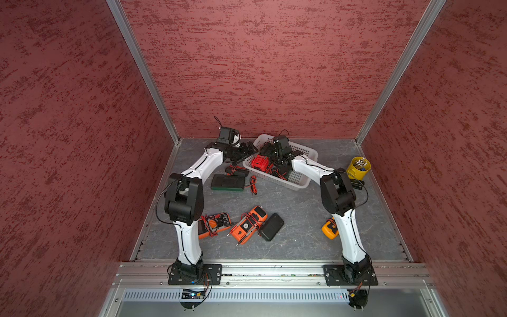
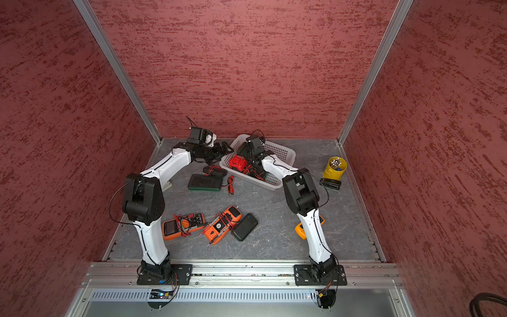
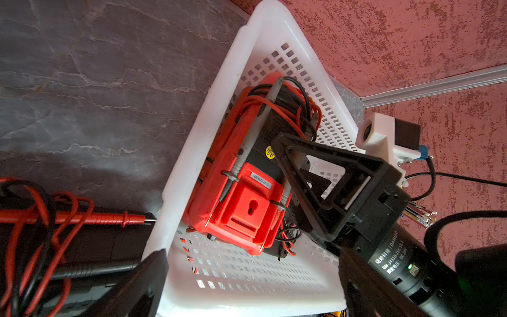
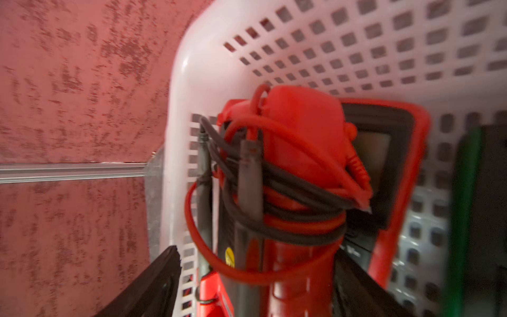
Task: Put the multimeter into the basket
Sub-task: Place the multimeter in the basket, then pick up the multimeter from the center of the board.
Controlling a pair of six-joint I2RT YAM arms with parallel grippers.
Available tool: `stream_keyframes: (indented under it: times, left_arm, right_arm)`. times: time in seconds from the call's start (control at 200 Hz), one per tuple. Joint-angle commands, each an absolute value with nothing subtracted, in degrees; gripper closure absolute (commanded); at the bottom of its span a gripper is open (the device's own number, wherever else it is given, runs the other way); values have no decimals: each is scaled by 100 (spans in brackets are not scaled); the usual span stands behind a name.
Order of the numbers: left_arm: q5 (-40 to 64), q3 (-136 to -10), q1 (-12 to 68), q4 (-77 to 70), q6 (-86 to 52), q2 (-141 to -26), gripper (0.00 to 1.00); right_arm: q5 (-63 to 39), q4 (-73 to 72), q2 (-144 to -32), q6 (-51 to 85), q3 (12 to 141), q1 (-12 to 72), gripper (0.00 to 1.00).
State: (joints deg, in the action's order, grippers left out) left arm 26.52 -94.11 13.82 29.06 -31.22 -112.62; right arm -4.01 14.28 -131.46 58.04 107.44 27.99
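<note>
1. Two pincers are seen at the basket point(image 1: 297, 175), which is set near the far edge of the table point(image 1: 301, 214), right of its middle.
2. The red multimeter point(image 3: 247, 203) is found inside the basket, at the end toward the table's left edge. It lies back side up, with red and black leads point(image 3: 290, 101) wound around it. It is laid over a second red-framed meter point(image 4: 397, 164), whose screen shows.
3. The right pincer point(image 4: 258, 251) is spread open astride the multimeter. Basket wall shows between one finger point(image 4: 159, 280) and the casing, so no grip is seen.
4. The left pincer point(image 1: 252, 150) is held wide open and empty at the basket's left end.
5. "DAMIAO" and "DM-J4310-2EC" are printed on the right arm's wrist motor point(image 3: 389, 255). A round yellow sticker point(image 3: 270, 152) reading "QC" is stuck on the multimeter's back. The white label point(image 3: 260, 182) is too small to be read.
6. A dark green meter point(image 1: 227, 182) is laid beside the basket, two orange meters point(image 1: 248, 223) toward the front edge, and a yellow cup point(image 1: 358, 167) near the right edge.
</note>
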Motion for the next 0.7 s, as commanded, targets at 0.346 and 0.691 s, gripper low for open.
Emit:
stream_keyframes:
  times: [0.346,0.691]
  left_arm:
    - [2410,-9166,1140,2807,-3048,-10945,0]
    - [2066,-8351,1419,3380,-2350,-10054,0]
  right_arm:
    - [-35,2393,-12134,4992,10677,2829,8]
    - [515,3202,-10885,4293,9892,2830,1]
